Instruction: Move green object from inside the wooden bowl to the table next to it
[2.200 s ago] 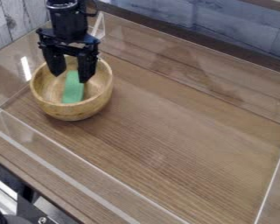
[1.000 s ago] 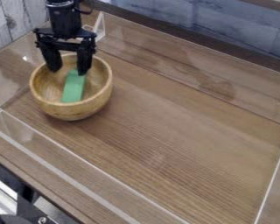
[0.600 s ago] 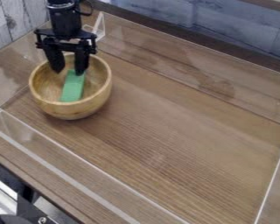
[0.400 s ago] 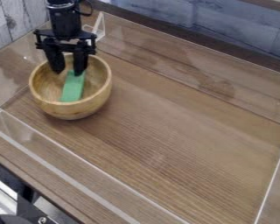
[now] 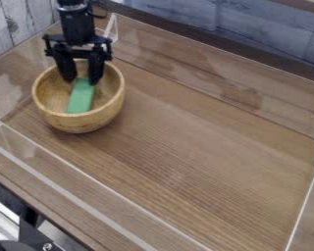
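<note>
Green block (image 5: 81, 99) sits inside wooden bowl (image 5: 79, 122), lying lengthwise in the hollow, far end up by the claw (image 5: 81, 78). Bowl rests on brown wood-grain worktop (image 5: 199, 142), toward its left side. Claw is down in the bowl at the block's far end, fingers partly apart; can't tell if it grips the block. Black robot arm (image 5: 76, 20) comes in beyond, at the top edge.

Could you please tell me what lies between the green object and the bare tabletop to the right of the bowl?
In the camera view, the wooden bowl's right wall.
</note>
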### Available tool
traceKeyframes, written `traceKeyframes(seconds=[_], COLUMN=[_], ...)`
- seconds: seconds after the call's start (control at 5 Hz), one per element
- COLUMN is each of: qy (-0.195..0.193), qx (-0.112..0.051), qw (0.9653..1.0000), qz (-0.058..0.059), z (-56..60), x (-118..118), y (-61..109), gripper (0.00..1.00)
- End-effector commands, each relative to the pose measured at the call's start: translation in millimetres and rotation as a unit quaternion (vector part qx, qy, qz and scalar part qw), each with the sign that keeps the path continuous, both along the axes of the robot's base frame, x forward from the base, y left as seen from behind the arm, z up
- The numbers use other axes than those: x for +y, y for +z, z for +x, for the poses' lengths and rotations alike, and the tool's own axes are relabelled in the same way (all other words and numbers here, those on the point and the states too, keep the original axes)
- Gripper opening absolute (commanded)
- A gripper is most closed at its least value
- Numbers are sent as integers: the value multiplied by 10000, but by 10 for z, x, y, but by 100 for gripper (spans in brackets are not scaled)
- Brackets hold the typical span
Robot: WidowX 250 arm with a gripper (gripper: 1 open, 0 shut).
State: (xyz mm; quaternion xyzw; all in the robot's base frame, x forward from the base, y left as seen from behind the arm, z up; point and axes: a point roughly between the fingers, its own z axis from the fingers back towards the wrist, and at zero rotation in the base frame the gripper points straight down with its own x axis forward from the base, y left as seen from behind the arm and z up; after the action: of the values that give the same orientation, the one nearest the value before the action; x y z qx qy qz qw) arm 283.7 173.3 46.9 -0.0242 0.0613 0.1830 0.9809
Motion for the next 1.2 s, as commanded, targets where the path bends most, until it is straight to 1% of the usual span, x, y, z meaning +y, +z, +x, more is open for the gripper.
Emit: traceKeyframes(seconds=[0.0,0.2,0.4,0.6,0.8,1.0], qy=[182,372,590,819,1025,992], qx=[-283,-317,-347,-334,-328,-351], qw=[9993,9987,9976,9960,9941,9944], qz=[183,131,93,97,94,89], z=[113,120,45,-28,-95,-57], x=[-36,-130,-56,21,88,14], y=[153,160,158,108,77,105], gripper=[0,100,100,0,0,0])
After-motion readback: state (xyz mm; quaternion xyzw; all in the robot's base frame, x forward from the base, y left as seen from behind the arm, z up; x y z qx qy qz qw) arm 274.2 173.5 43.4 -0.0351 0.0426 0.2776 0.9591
